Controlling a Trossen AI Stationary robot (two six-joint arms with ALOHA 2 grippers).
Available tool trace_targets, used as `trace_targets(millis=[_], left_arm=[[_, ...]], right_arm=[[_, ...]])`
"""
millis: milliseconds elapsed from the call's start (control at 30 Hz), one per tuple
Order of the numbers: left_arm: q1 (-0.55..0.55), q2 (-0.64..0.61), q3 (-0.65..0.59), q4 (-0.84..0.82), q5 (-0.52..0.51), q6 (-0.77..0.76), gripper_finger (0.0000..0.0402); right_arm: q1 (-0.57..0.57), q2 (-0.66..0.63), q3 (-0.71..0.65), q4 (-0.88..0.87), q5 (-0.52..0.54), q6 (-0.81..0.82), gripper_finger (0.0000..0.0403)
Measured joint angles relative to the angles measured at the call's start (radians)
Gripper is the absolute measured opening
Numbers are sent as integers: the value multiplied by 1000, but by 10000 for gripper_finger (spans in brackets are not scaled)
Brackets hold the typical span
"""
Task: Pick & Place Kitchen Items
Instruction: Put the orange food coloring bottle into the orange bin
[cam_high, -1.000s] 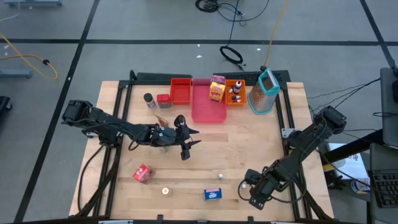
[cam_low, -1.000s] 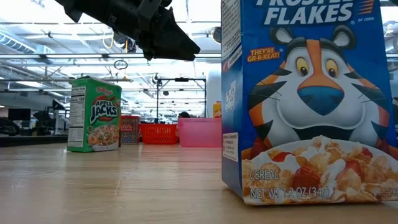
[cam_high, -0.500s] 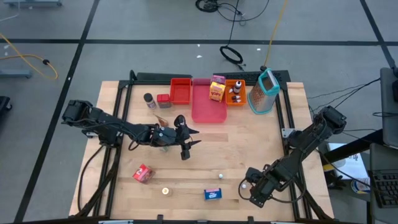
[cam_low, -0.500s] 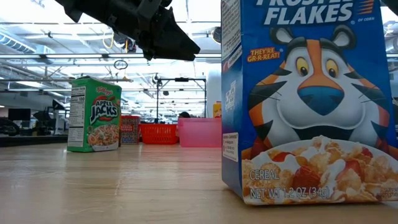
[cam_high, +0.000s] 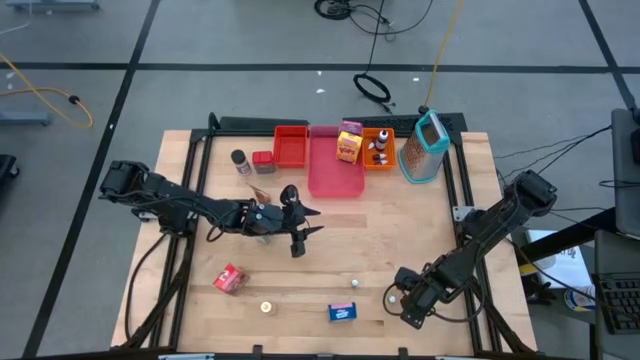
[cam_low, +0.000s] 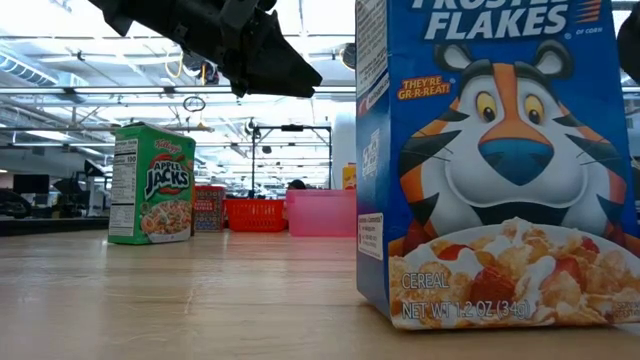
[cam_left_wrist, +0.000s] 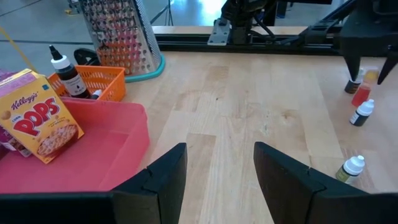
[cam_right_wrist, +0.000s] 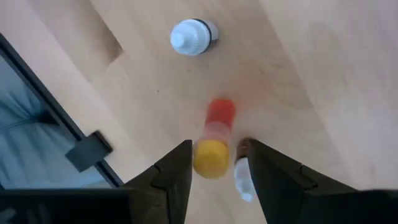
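Observation:
My right gripper (cam_high: 400, 298) hangs open at the table's near right, pointing down over three little bottles. In the right wrist view its fingers (cam_right_wrist: 214, 152) stand on either side of a red bottle with a yellow cap (cam_right_wrist: 211, 157). A white-capped bottle (cam_right_wrist: 242, 180) lies by one finger and another (cam_right_wrist: 194, 36) stands farther off. My left gripper (cam_high: 303, 228) (cam_left_wrist: 217, 155) waits open above the table's middle, touching nothing. The blue Frosted Flakes box (cam_high: 342, 312) (cam_low: 495, 160) stands near the near edge. The green Apple Jacks box (cam_low: 152, 182) is to its left.
Along the far edge sit a red tray (cam_high: 291, 146), a pink tray (cam_high: 330, 175) with a yellow Pops box (cam_high: 348, 145), an orange basket (cam_high: 378, 150) and a grater (cam_high: 425, 147). A dark-capped shaker (cam_high: 239, 160) stands left of them. A red item (cam_high: 230, 278) and tiny pieces (cam_high: 266, 307) lie near left.
My right gripper has come down and shifted slightly toward the table's far side, over the little bottles; a dark part of that arm now shows at the low view's right edge. The left arm and the boxes have kept still.

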Motion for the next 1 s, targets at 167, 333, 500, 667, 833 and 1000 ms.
trace_targets(millis=[167, 333, 500, 667, 833, 1000], left_arm=[[0, 0, 0, 0, 0, 0, 186], [0, 0, 0, 0, 0, 0, 186], [0, 0, 0, 0, 0, 0, 186], [0, 0, 0, 0, 0, 0, 186], [0, 0, 0, 0, 0, 0, 186], [0, 0, 0, 0, 0, 0, 186]], right_arm=[[0, 0, -50, 90, 0, 1, 139], [0, 0, -59, 94, 14, 0, 117], [0, 0, -59, 95, 22, -3, 73], [0, 0, -59, 109, -3, -6, 51], [0, -3, -59, 106, -5, -5, 57], [-4, -34, -59, 105, -1, -6, 56]])
